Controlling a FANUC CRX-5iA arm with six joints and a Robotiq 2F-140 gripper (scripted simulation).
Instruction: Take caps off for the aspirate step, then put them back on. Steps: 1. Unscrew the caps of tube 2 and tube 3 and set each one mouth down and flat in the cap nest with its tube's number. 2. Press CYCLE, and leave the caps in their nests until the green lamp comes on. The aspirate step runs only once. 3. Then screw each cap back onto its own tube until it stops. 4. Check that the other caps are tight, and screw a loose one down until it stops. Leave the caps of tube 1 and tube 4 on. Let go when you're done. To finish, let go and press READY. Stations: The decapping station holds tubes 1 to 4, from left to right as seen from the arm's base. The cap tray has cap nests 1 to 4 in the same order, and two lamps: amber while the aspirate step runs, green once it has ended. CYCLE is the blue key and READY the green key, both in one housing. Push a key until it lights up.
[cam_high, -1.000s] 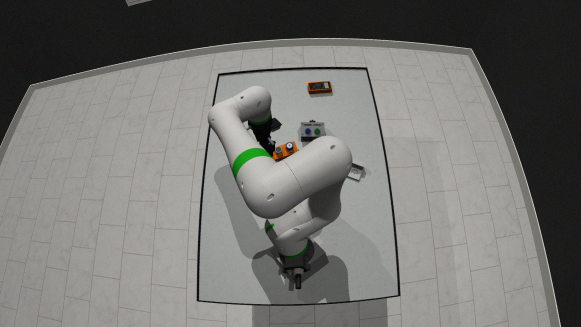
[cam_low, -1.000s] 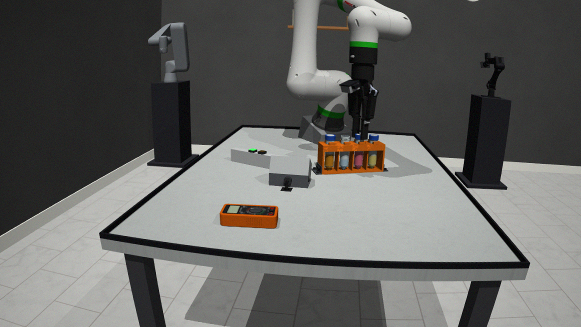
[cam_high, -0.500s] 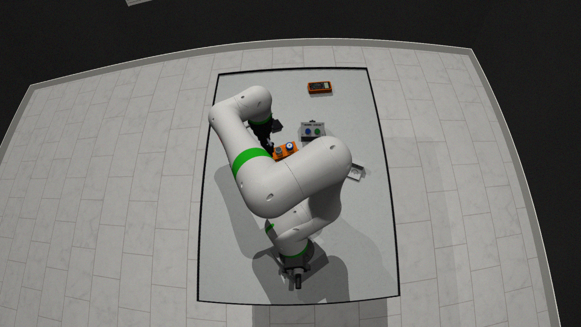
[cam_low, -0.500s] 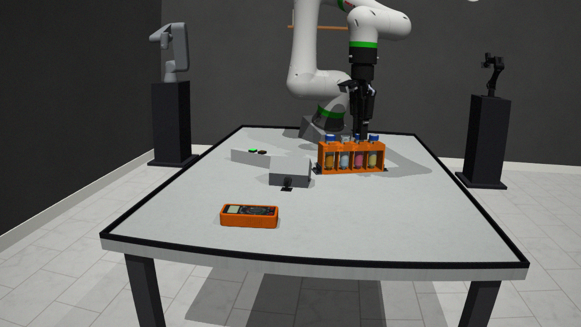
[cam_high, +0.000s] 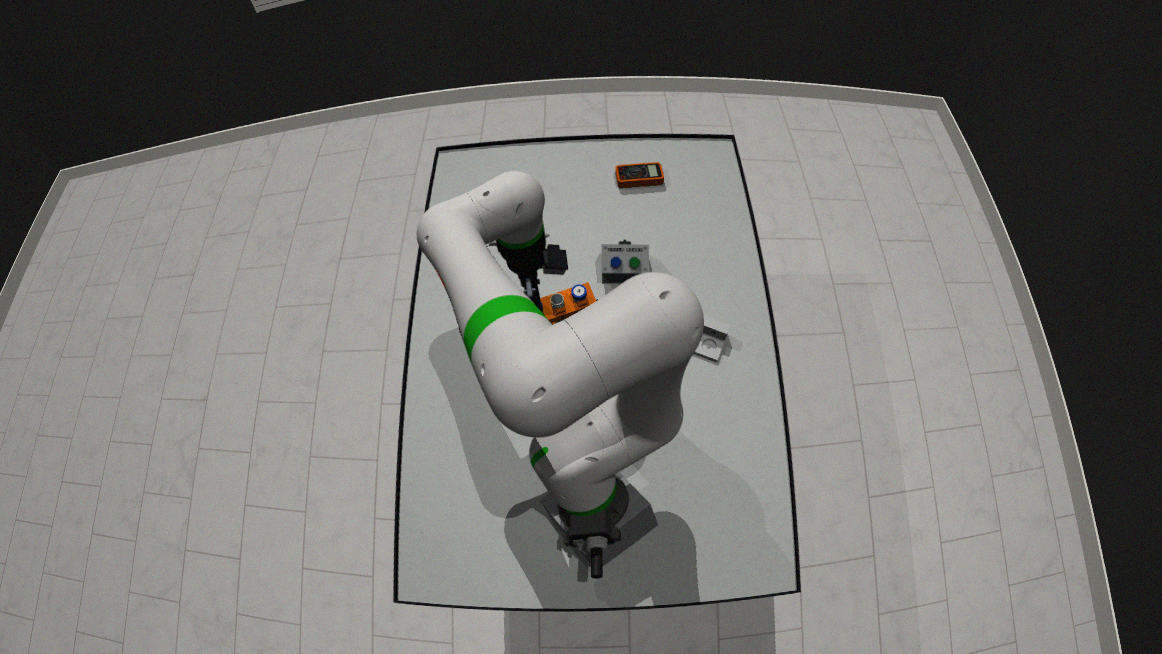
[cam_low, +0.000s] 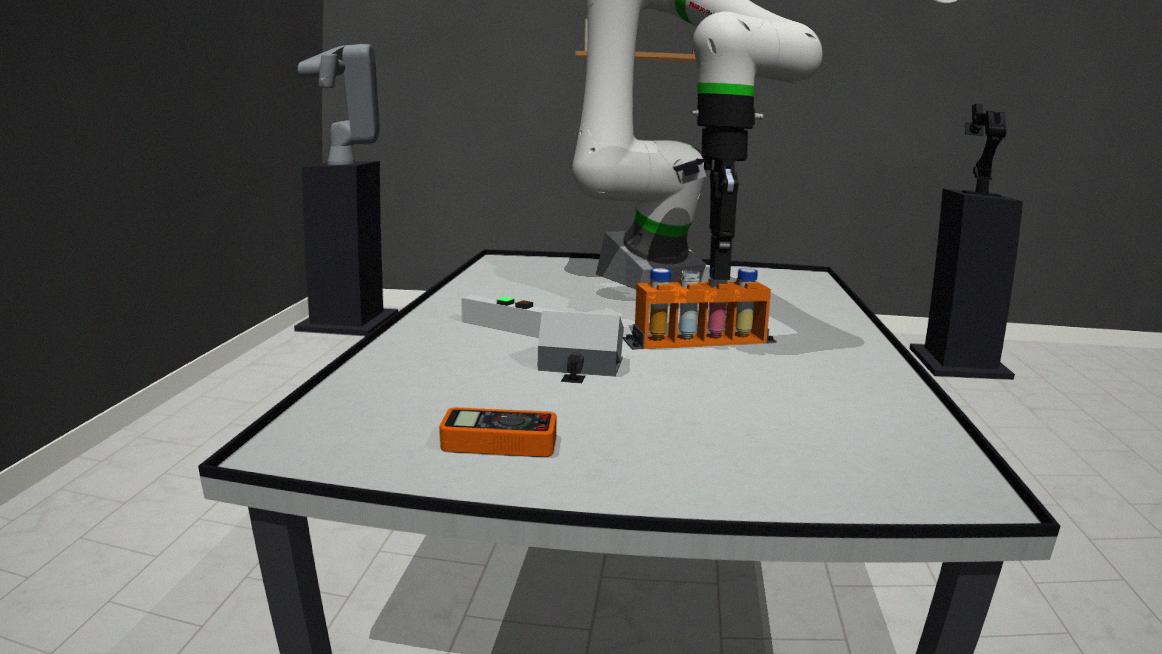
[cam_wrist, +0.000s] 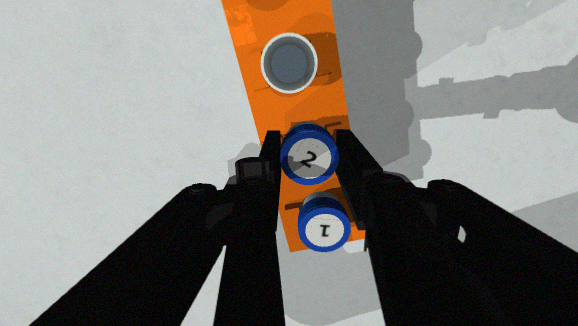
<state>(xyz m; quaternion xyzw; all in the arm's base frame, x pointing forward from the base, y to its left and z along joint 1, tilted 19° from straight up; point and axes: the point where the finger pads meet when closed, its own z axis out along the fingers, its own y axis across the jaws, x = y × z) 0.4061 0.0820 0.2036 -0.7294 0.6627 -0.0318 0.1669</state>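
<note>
The orange decapping station (cam_low: 703, 312) stands mid-table with four tubes. In the wrist view my gripper (cam_wrist: 308, 151) is shut on the blue cap marked 2 (cam_wrist: 309, 157), one finger on each side, the cap sitting on tube 2. The cap marked 1 (cam_wrist: 324, 228) sits on its tube just below. Tube 3 (cam_wrist: 289, 63) stands open, with no cap on it. The cap of tube 4 (cam_high: 578, 291) is on. The green lamp (cam_low: 504, 300) on the cap tray (cam_low: 501, 315) is lit. The nests are hidden from these views.
The grey key housing (cam_high: 626, 262) with the blue CYCLE key (cam_high: 615, 263) and green READY key (cam_high: 635, 263) stands right of the station. An orange multimeter (cam_low: 498, 430) lies near the table's far end. A small grey fixture (cam_high: 713, 344) lies by the arm's elbow.
</note>
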